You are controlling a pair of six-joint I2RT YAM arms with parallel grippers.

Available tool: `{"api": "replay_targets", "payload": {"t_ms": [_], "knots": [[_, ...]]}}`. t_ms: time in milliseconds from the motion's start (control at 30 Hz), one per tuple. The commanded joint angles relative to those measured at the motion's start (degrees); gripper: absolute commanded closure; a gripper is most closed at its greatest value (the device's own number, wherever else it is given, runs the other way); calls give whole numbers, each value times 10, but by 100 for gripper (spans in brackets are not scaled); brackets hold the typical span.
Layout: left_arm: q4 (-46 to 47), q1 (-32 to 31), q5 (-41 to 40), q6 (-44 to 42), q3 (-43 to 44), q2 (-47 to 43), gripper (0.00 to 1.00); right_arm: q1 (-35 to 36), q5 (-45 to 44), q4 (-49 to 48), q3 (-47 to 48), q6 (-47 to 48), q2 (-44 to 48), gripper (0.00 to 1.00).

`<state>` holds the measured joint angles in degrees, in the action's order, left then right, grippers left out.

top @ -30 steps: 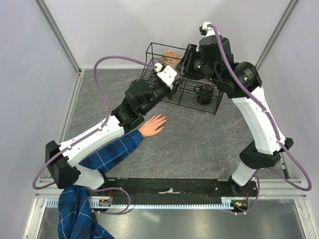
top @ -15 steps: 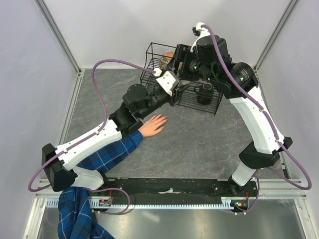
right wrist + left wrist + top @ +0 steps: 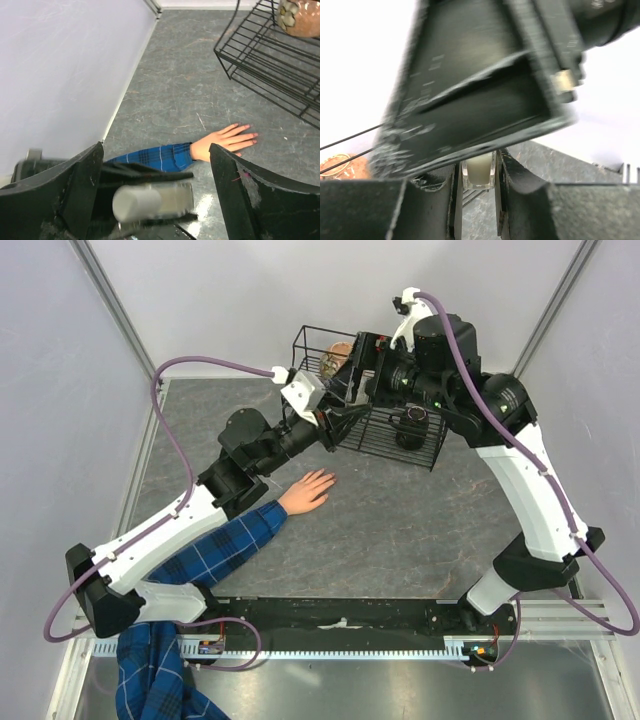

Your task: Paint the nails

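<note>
A skin-coloured hand (image 3: 308,490) in a blue plaid sleeve (image 3: 225,545) lies flat on the grey table. Its nails (image 3: 254,135) show as small pinkish tips in the right wrist view. My left gripper (image 3: 477,186) is raised over the table, shut on a small clear bottle (image 3: 478,170) of pale liquid. In the top view the left gripper (image 3: 335,422) sits just under my right gripper (image 3: 358,368). The right gripper (image 3: 156,148) stands open, its fingers wide on either side of the bottle's white cap (image 3: 135,201) without touching it.
A black wire rack (image 3: 375,430) stands at the back of the table, close behind both grippers. It holds a brownish jar (image 3: 340,358) and a dark round object (image 3: 410,425). White walls enclose the table on the left, the right and at the back.
The right gripper's jaws have opened wide around the bottle's cap. The left arm has swung its wrist back to the left, still holding the bottle.
</note>
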<state>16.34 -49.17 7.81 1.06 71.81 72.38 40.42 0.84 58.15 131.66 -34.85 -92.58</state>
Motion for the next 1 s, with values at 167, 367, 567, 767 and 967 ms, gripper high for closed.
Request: {"api": "replay_targets", "payload": {"t_ms": [167, 367, 567, 767, 967], "knots": [[-13, 61, 55, 113, 1, -39, 98, -45, 115, -53, -9, 91, 52, 2], [-50, 101, 143, 169, -4, -69, 98, -71, 305, -125, -50, 201, 68, 2], [-13, 135, 264, 244, -30, -97, 98, -82, 516, -237, -62, 185, 34, 10], [11, 150, 302, 267, -36, -111, 98, -97, 577, -541, -226, 16, 93, 18], [31, 163, 327, 290, -33, -111, 98, -98, 590, -549, -243, 7, 92, 24]]}}
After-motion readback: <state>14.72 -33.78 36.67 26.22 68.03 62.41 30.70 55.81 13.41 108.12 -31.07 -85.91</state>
